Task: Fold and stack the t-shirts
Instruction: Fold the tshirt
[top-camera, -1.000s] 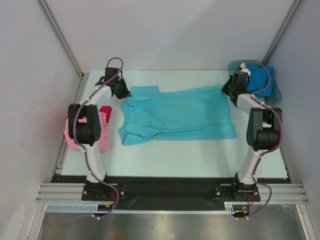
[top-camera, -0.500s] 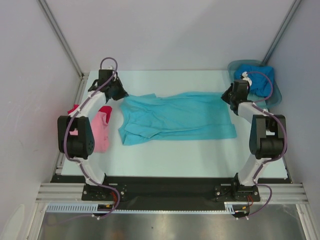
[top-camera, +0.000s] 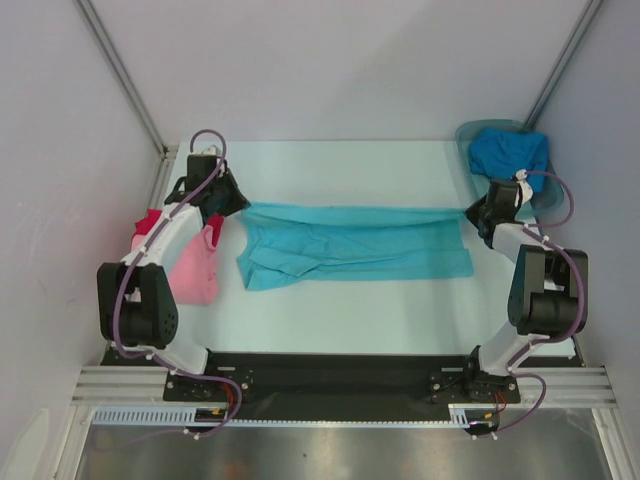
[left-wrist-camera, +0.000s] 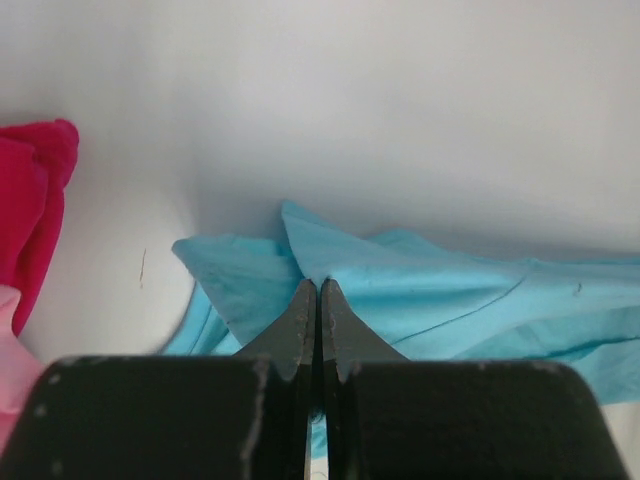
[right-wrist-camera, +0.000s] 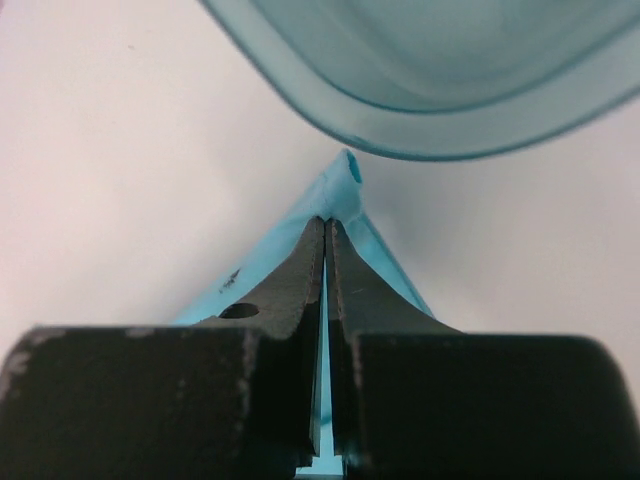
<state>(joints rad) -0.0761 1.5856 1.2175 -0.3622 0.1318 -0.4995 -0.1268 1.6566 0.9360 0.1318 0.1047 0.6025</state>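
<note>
Work looks about half done: you have the left hand (top-camera: 233, 203) and right hand (top-camera: 478, 216) each clamped shut on the far edge of the turquoise shirt (top-camera: 355, 242) spread on the surface (top-camera: 330, 310), pink shirt (top-camera: 195, 270) and red shirt (top-camera: 148, 220) seem stacked at left, and blue shirt (top-camera: 508, 152) waits in the tub (right-wrist-camera: 400, 140).

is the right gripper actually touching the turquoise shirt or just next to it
Touching. The right wrist view shows the right gripper shut on the turquoise shirt, with a pinch of fabric poking out beyond its closed jaws.
</note>
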